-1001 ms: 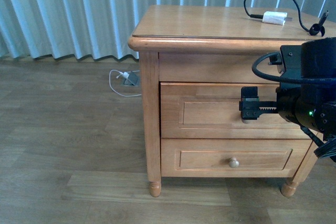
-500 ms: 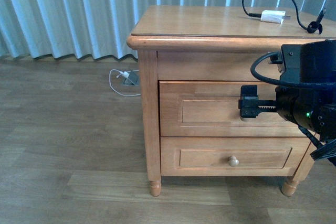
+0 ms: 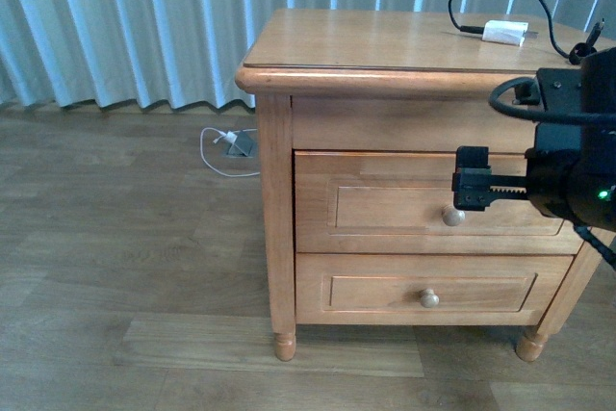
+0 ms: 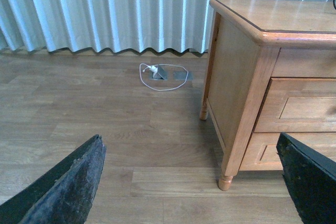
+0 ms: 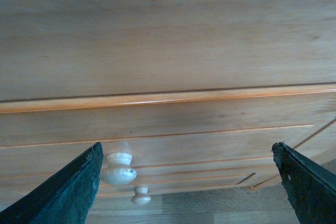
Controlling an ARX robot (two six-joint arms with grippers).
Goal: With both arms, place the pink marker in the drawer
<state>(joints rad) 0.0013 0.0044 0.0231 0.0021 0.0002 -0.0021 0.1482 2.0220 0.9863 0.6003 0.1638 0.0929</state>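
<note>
I see the shut drawer's knob [image 3: 453, 216] just beside my right gripper [image 3: 471, 191], jaws spread wide, holding nothing.

No readable text, labels, brand names, numbers or signs appear in any view. The wooden nightstand [image 3: 404, 45], the white charger [image 3: 504, 33] on top of it and the curtain [image 3: 125, 16] all look unmarked.

Right gripper [image 3: 469, 190] hangs level before the closed drawer [image 3: 385, 204], its knob [image 3: 453, 216] just below and beside the fingertips, lower drawer [image 3: 385, 288] further beneath, white charger [image 3: 504, 33] on the nightstand [image 3: 385, 45] top above it.
</note>
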